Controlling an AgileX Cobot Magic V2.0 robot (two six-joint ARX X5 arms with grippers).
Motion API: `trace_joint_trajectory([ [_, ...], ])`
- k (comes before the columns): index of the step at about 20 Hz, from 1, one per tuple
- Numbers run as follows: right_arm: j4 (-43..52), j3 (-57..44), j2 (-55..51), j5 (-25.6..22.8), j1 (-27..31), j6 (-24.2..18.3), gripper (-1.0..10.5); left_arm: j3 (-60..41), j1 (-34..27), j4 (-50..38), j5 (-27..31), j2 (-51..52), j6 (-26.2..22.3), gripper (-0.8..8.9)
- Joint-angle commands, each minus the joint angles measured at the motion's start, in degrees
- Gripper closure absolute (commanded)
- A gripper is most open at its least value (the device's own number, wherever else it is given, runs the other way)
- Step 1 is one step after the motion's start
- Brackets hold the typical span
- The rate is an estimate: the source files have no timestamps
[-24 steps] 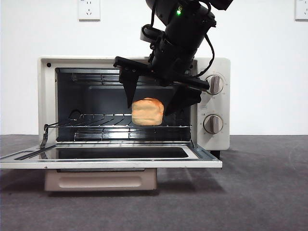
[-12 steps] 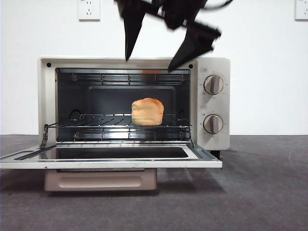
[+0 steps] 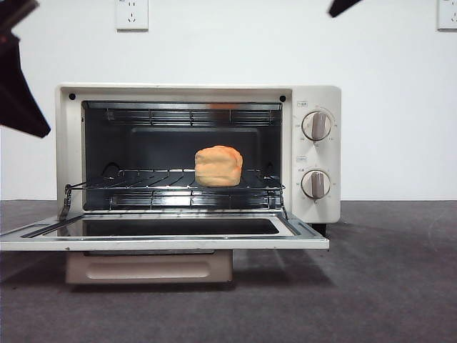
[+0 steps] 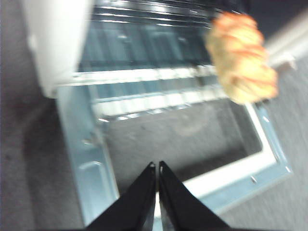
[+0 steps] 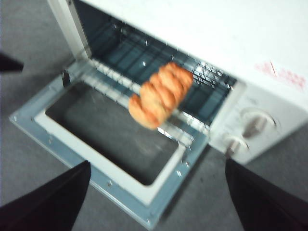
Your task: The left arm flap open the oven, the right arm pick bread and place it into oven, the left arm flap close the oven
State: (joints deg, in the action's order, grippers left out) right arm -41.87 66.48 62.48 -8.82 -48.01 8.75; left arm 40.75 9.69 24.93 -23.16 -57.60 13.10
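We find the bread (image 3: pixel 218 166) lying on the wire rack (image 3: pixel 143 179) inside the toaster oven (image 3: pixel 314 153), right of centre in the cavity in the front view; nothing touches it. The glass door (image 3: pixel 164 236) lies flat open, filling the lower left of that frame, its beige bar handle (image 3: pixel 148 269) hanging below its front edge. So what is left, as we judge it, is the closing.

The left gripper (image 4: pixel 157 190) has its two black jaws pressed together, tips touching, holding nothing. In its wrist view it hovers above the open door's front rim. The dark shape at the left edge of the front view (image 3: pixel 18 100) is probably this arm. The right gripper (image 5: pixel 154 192) stands wide apart, empty, high above the oven, and shows in the front view only as a black tip at the upper right (image 3: pixel 343 7).

The thing to handle now is the door. We judge it stiff, hinged at the bottom and moderately heavy for its size, with glass that should not be slammed. The metal frame looks smooth, so closed jaws may slip on it. The best purchase, we think, is under the front edge or the bar handle, pushing up and through the arc. The bread looks light and soft and sits close to the rack's front edge, so a hard closing could jolt it.
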Motion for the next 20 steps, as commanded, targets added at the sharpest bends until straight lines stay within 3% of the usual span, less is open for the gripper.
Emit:
trace_joint_trajectory([
  [1,0.24,-2.45,-3.15,-0.17,-0.59,-0.74,5.0,0.44,-3.89,-1.18,-2.45,-2.69,0.11,7.99],
  [7,0.22,-7.21,-9.29,-0.17,-0.57,-0.85,5.0,0.42,-11.93,-1.16,-5.18,-9.44,-3.67,7.99],
  [20,0.26,-7.34,-9.40,-0.22,-0.57,-0.55,5.0,0.42,-12.31,-4.02,-7.13,-26.71,-6.38,7.99],
])
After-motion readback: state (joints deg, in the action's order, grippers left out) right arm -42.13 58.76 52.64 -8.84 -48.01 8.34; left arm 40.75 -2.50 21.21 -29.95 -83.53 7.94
